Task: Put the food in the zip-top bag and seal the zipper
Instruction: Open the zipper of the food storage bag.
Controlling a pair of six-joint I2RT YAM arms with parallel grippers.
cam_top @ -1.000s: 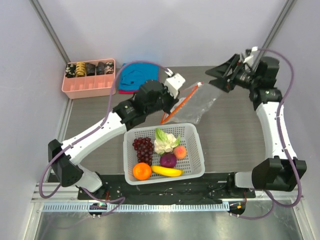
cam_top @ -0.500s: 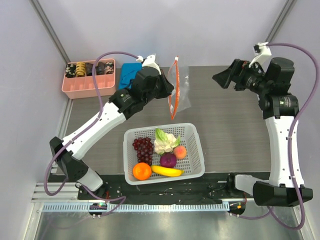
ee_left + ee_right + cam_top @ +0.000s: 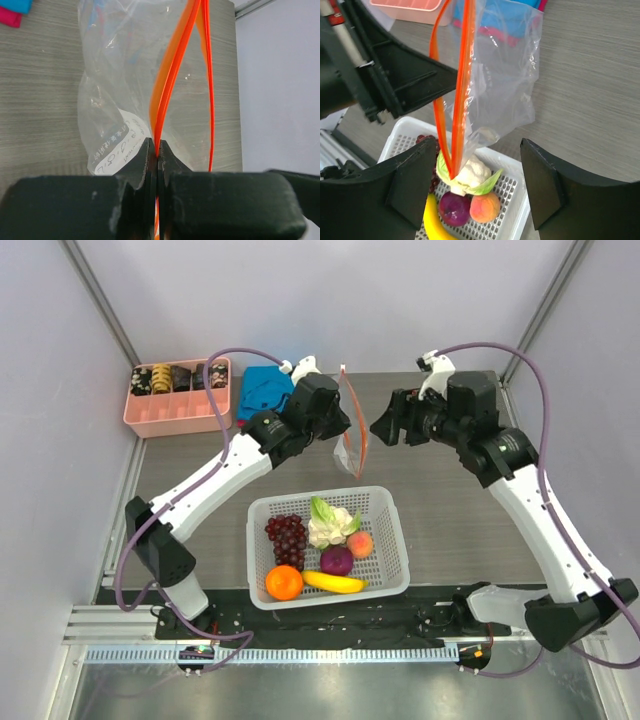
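While the left arm climbs from the lower left of the overhead view and stretches diagonally toward the upper centre, the right arm rises from the lower right corner, bends along the right side and reaches back leftward. This leaves the left tool and the right tool facing each other near the top middle.

The desk is grey wood-grain, boxed in by pale walls, with a metal rail along the bottom edge. A pink tray sits in the upper left, with a blue cloth just right of it. A white basket in the lower centre holds the grapes, cauliflower, peach, onion, orange and banana.

The left tool's jaws are pinched tight on the zipper. The zip-top bag hangs from that grip between the two tools, above the basket's far rim and clear of the desk, its white label showing at lower left of the left wrist view. In the right wrist view the right tool's jaws stand wide apart, gripping nothing, with the bag beyond them and its mouth parted.
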